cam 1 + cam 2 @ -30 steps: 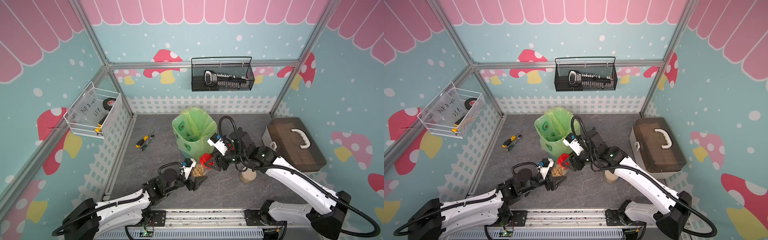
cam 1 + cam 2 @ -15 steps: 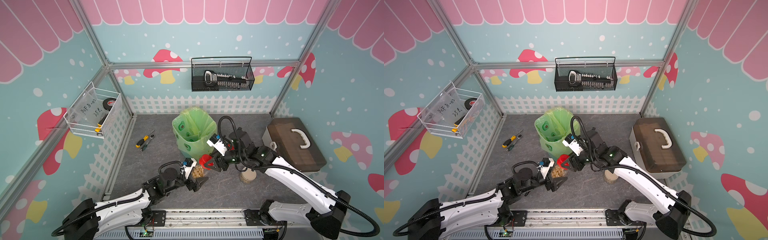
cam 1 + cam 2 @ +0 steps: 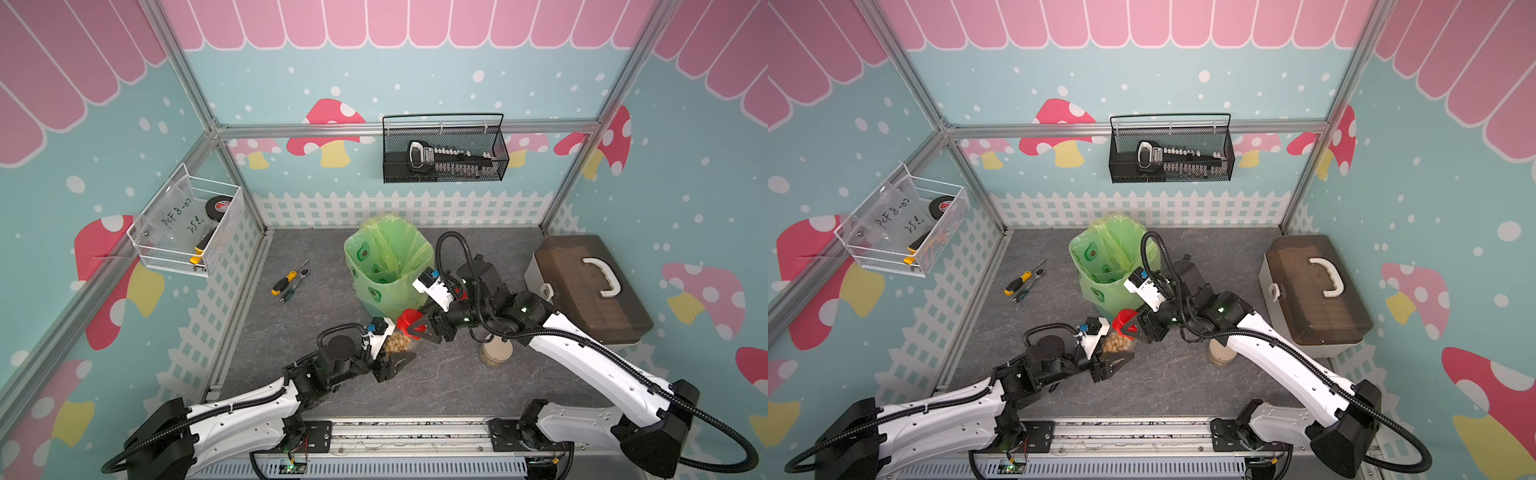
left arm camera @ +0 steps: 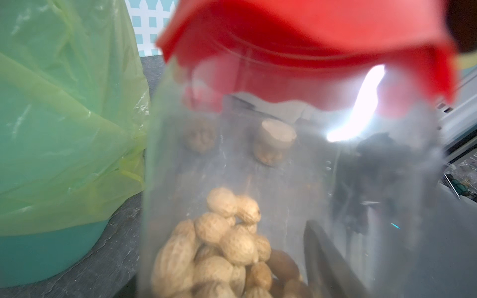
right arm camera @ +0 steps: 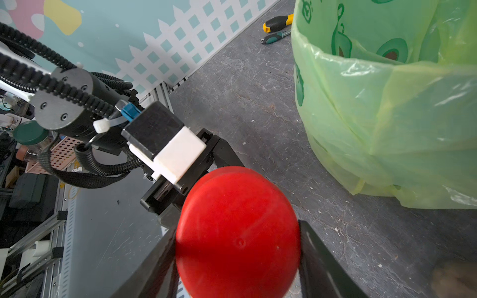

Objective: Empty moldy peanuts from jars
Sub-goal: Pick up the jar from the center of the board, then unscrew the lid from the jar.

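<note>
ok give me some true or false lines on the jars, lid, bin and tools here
1. The right gripper is shut on the red lid. True.
2. The jar under that lid is empty. False: peanuts fill its lower part.
3. The bin is lined with a green bag. True.
4. The screwdrivers lie inside the bin. False: they lie on the table, apart from the bin.
5. A beige-lidded jar stands on the table. True.
</note>
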